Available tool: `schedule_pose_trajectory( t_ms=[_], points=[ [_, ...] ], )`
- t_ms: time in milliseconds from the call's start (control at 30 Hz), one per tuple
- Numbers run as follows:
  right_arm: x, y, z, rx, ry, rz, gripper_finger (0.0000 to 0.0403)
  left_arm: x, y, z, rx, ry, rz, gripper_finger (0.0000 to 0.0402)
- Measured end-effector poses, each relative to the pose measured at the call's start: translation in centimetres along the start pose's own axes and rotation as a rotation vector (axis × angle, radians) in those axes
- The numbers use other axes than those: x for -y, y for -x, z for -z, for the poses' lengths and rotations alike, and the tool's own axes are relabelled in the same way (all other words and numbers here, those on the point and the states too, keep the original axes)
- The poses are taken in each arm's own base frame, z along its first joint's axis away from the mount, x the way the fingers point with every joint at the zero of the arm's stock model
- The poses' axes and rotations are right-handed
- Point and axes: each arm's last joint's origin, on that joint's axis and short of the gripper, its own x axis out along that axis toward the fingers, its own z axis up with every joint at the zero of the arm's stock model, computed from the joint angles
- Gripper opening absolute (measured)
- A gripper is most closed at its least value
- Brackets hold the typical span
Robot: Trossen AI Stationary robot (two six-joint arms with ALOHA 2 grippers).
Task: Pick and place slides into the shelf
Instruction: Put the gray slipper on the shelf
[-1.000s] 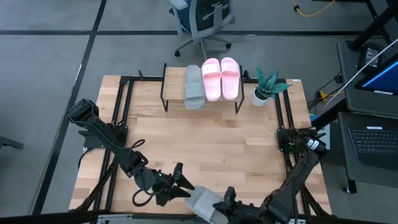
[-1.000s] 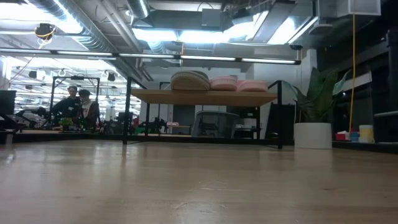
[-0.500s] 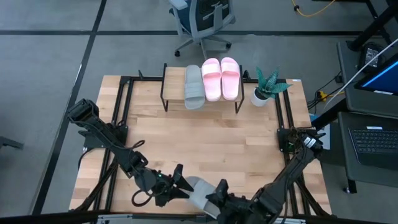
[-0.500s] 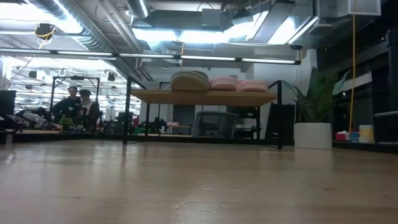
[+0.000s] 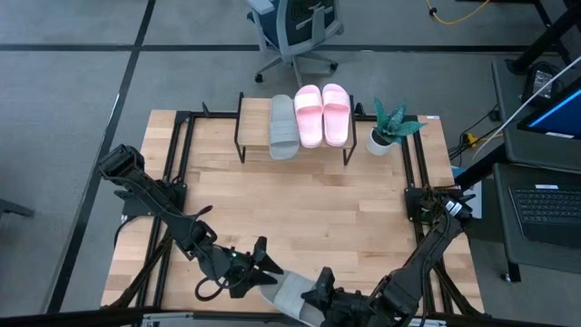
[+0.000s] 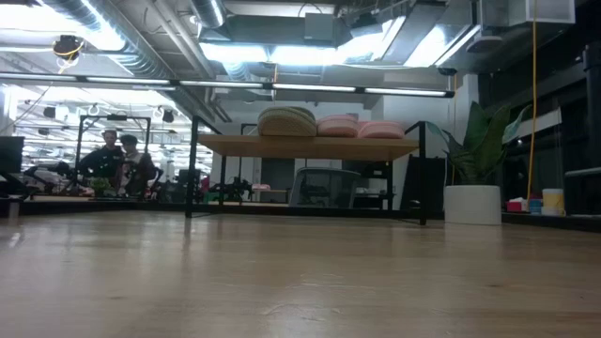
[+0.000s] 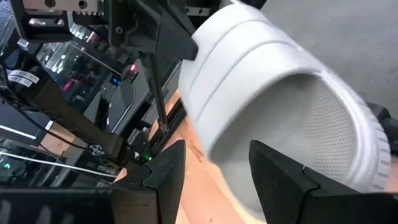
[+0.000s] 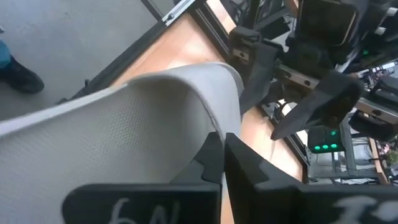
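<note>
While pinched, slide (image 8: 124, 137) between fingers (image 8: 249, 180)

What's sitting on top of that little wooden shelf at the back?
Three slides lie side by side on the shelf: one grey-green slide and two pink slides. The board's left part is bare. Its underside is hidden from above.

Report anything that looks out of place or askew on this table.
One grey-green slide hangs above the table's near edge, far from the shelf, pinched by the right tool, the open left tool beside it. Three slides sit neatly on the shelf.
</note>
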Motion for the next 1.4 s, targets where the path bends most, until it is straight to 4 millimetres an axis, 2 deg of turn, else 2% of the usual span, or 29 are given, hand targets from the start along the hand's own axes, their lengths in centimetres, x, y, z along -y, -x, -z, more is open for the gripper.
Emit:
schedule_pose_trajectory(
  t_ms=[667,967,1400],
  points=[
    [1.3,-1.4,0.7,-0.051,0.001,0.019,0.0006,0.1,0.0,-0.3,0.067,0.013,0.063,0.0169],
    [1.4,-1.5,0.8,-0.053,0.002,0.02,0.0006,0.1,0.0,-0.3,0.076,0.012,0.067,0.0166],
    [1.4,-1.5,0.8,-0.057,0.005,0.023,0.0006,-0.1,-0.1,-0.1,0.056,0.01,0.053,0.007]
  ],
)
